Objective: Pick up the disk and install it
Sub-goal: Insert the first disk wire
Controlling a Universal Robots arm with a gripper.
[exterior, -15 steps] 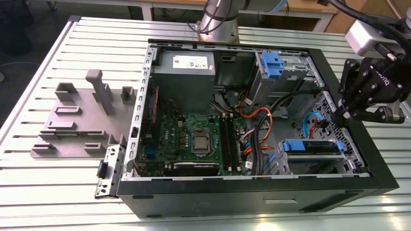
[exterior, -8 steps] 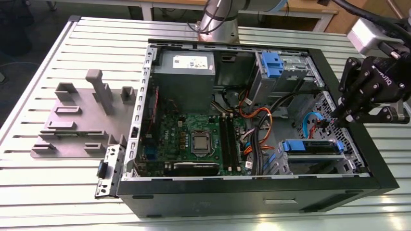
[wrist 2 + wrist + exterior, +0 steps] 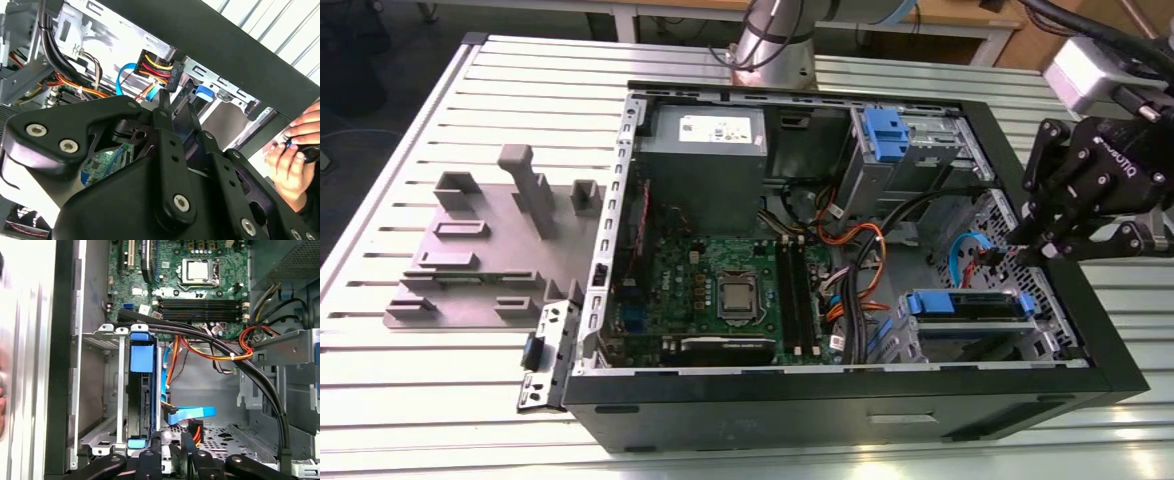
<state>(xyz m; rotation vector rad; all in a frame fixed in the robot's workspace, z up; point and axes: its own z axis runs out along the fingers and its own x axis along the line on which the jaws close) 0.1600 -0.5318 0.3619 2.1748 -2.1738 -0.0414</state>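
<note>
On a ribbed pale metal table (image 3: 440,400), the black gripper (image 3: 1047,245), fingers nearly together and empty, hovers over the open case (image 3: 854,400) near the blue-framed disk (image 3: 970,305).

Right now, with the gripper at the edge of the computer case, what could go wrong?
1. The gripper hangs by the loose power connector and blue data cable; it could snag them.
2. A person's hand rests just outside the case wall, close to the arm.
3. The disk in its blue carrier sits in a narrow metal bay; the fingers might strike the bay.
</note>
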